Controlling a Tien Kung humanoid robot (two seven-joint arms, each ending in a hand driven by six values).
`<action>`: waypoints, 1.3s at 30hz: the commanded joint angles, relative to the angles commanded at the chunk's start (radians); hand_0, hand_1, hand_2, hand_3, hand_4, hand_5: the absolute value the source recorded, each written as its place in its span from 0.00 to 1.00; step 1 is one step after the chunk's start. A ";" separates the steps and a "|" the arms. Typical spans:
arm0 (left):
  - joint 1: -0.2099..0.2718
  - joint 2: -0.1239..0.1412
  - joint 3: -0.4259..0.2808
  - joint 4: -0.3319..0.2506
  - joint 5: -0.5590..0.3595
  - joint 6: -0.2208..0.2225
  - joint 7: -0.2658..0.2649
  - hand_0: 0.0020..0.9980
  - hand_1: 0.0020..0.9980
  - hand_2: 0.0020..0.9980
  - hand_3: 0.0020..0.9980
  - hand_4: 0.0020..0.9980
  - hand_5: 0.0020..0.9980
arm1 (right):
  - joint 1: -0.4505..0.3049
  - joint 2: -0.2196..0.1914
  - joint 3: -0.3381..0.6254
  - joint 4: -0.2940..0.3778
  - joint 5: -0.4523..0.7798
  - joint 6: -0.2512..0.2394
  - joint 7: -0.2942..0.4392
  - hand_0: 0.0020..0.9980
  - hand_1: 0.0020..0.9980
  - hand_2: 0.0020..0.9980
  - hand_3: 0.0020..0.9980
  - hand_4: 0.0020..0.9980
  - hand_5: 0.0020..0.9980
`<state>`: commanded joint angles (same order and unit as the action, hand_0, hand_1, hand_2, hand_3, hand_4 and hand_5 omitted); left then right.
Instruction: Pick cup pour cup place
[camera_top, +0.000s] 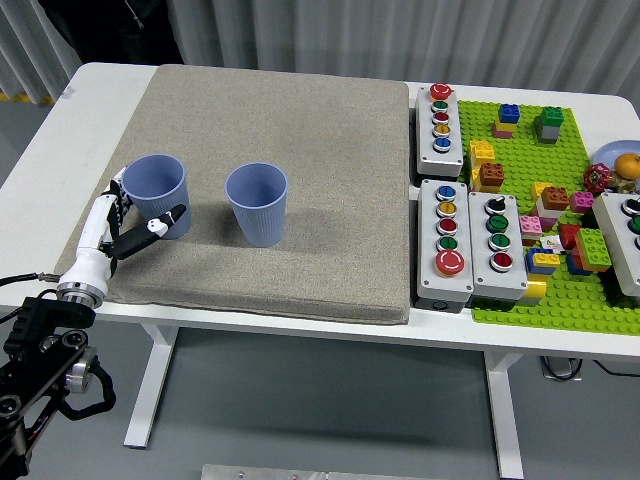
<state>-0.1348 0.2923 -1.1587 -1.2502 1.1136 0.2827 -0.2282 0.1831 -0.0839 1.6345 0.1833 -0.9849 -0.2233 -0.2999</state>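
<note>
Two blue ribbed cups stand upright on the beige mat (300, 150). The left cup (155, 190) is near the mat's left edge and the right cup (257, 203) is a short way to its right. My left hand (135, 213), white with black fingertips, is at the left cup's near-left side. Its fingers are spread around the cup's base, thumb in front, and no firm grasp shows. The cup rests on the mat. My right hand is out of view.
Right of the mat lie three grey button boxes (443, 240). Beyond them is a green baseplate (560, 300) with several coloured bricks. Another button box (625, 240) and an orange fruit (627, 165) are at the right edge.
</note>
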 joint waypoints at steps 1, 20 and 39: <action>-0.003 -0.001 0.002 0.004 -0.001 0.000 0.000 0.97 0.97 1.00 1.00 0.95 0.32 | 0.000 0.000 0.000 0.000 -0.001 0.000 0.000 0.71 0.63 0.58 0.57 0.00 0.14; -0.040 -0.005 0.027 0.043 -0.014 -0.003 0.003 0.97 0.97 1.00 1.00 0.95 0.33 | 0.004 0.000 0.000 -0.001 -0.001 0.005 0.001 0.71 0.63 0.58 0.57 0.00 0.14; -0.055 -0.008 0.045 0.047 -0.058 0.034 -0.006 0.93 0.91 1.00 1.00 0.94 0.33 | 0.003 0.000 0.001 -0.001 -0.006 0.006 0.000 0.71 0.63 0.58 0.57 0.00 0.14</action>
<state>-0.1902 0.2843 -1.1133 -1.2028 1.0555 0.3162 -0.2347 0.1858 -0.0838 1.6351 0.1826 -0.9905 -0.2169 -0.3000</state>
